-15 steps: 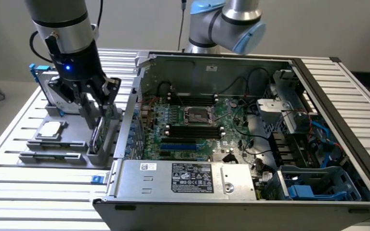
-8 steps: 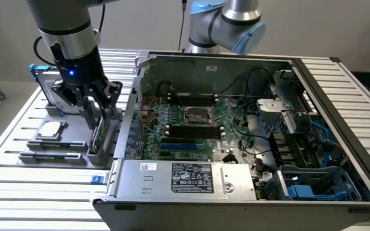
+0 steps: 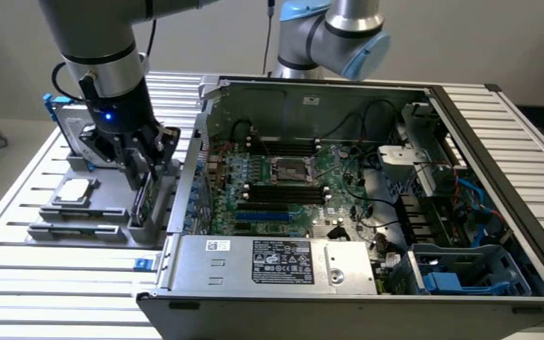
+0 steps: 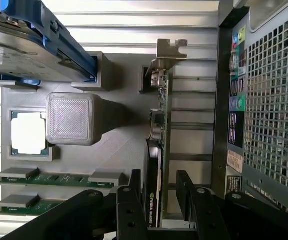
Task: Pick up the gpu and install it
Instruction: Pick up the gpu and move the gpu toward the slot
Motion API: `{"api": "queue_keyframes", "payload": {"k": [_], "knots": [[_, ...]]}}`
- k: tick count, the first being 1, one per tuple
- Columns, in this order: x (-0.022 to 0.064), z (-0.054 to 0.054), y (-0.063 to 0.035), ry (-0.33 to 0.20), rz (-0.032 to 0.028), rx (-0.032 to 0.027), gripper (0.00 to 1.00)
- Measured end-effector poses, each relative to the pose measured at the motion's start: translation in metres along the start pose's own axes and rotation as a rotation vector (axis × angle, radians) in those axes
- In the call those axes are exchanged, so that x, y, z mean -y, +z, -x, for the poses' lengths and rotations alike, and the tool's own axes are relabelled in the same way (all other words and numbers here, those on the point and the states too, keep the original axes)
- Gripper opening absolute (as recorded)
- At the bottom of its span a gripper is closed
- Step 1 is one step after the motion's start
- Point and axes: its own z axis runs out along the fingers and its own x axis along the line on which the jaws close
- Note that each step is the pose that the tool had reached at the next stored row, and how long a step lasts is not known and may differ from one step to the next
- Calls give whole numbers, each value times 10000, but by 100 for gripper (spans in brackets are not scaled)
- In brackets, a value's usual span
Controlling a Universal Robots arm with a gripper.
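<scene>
The gpu (image 4: 159, 125) stands on its long edge in a slot of the grey parts holder (image 4: 119, 85), its silver bracket (image 4: 171, 50) at one end and its black cover facing sideways. My gripper (image 4: 158, 200) is lowered over the card's other end. One finger (image 4: 134, 200) stands just off the black cover, and the other finger (image 4: 186, 195) stands a small gap off the board side. The jaws are open and straddle the card. In the exterior view the gripper (image 3: 139, 159) hangs over the gpu (image 3: 142, 202) at the holder (image 3: 74, 230), to the left of the open computer case (image 3: 348, 191).
The holder also carries a processor (image 4: 28, 132), two memory sticks (image 4: 54, 178) and a hard drive in a blue frame (image 4: 29, 45). The case's perforated rear wall (image 4: 268, 100) rises close beside the card. Inside the case lie the motherboard's blue slots (image 3: 263, 212) and the power supply (image 3: 272, 262).
</scene>
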Motion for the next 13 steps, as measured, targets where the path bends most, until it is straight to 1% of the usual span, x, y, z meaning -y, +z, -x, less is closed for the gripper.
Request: {"api": "queue_keyframes", "payload": {"k": [6,9,13], "knots": [[-26,-32,110,0,-1,-1,42],[-48,-33,168,0,-1,0,42],[-53,-32,234,-1,0,1,42]]}}
